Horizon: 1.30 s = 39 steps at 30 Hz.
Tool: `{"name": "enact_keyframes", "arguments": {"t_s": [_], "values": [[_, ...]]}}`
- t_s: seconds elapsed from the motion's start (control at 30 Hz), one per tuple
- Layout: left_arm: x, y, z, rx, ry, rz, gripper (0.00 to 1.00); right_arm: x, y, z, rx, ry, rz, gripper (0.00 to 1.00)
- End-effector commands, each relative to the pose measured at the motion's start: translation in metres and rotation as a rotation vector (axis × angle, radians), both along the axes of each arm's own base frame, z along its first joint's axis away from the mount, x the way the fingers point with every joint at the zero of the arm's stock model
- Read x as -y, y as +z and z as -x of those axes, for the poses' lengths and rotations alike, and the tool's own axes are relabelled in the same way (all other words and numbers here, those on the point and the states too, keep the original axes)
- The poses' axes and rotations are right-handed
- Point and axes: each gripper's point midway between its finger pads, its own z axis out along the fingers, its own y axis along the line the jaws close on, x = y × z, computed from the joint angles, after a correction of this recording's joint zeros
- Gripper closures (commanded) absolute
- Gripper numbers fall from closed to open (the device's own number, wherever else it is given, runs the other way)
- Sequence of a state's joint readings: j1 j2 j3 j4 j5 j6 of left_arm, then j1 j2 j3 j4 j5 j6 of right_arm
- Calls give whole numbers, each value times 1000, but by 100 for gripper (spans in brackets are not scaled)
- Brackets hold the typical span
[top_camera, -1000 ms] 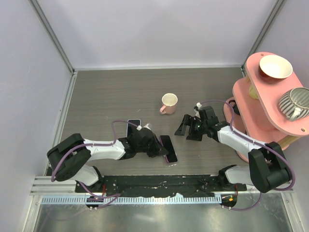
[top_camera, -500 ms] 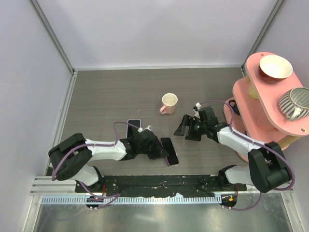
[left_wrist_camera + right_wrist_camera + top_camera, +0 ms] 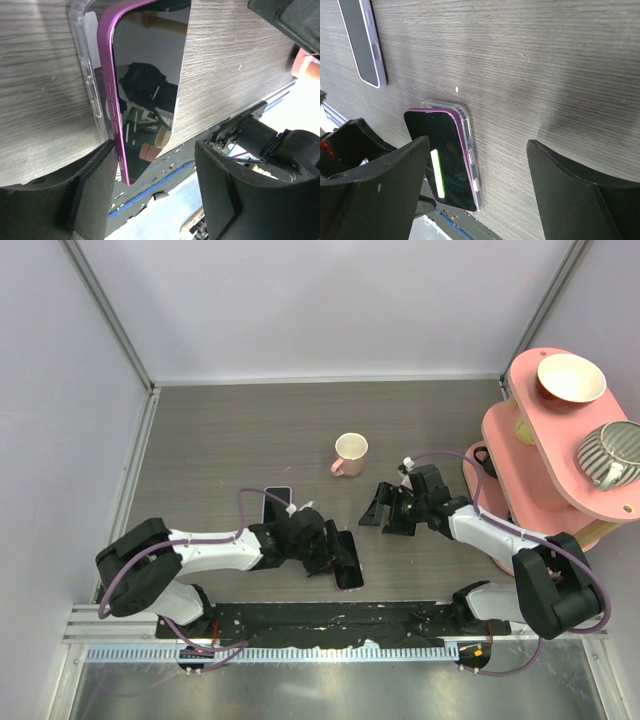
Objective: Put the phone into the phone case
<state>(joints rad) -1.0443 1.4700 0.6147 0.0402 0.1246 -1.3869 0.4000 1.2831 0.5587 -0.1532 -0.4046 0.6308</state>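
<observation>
Straddles phone [image 3: 145, 85] with left gripper [image 3: 157, 155] released, likely to square it over case [image 3: 85, 75]. Holds right gripper [image 3: 477, 150] spread, empty, nearby.

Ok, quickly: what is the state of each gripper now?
Left gripper: open, fingers either side of the phone, not clamping it.
Right gripper: open, holding nothing.

Light was bright, even, from overhead, with soft shadows on the table [image 3: 230, 440]; the phone [image 3: 150, 75] screen mirrored the room, near fingers [image 3: 235, 195] blurred.
</observation>
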Motion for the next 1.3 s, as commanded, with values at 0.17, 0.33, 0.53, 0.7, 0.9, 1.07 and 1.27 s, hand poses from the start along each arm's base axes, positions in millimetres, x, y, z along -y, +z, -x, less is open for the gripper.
{"name": "enact_keyframes", "arguments": {"t_s": [0.17, 0.33, 0.53, 0.7, 0.9, 1.07, 1.27], "values": [[-42, 27, -5, 121, -40, -220, 27, -8, -2, 6, 11, 38, -24, 16], [-53, 40, -25, 248, -29, -279, 36, -16, 0, 11, 4, 41, -65, 16], [-48, 35, -50, 267, -9, -209, 63, -32, 1, 21, 15, 52, -131, 17], [-48, 30, -67, 331, -28, -239, 72, -29, -9, 31, 26, 26, -111, 18], [-45, 12, -85, 332, -57, -342, 75, -37, -12, 35, 27, 41, -159, 19], [-30, 9, -90, 328, -78, -324, 77, -43, -10, 33, 43, 59, -195, 20], [-24, 4, -86, 313, -78, -277, 79, -45, -13, 30, 44, 59, -198, 21]]}}
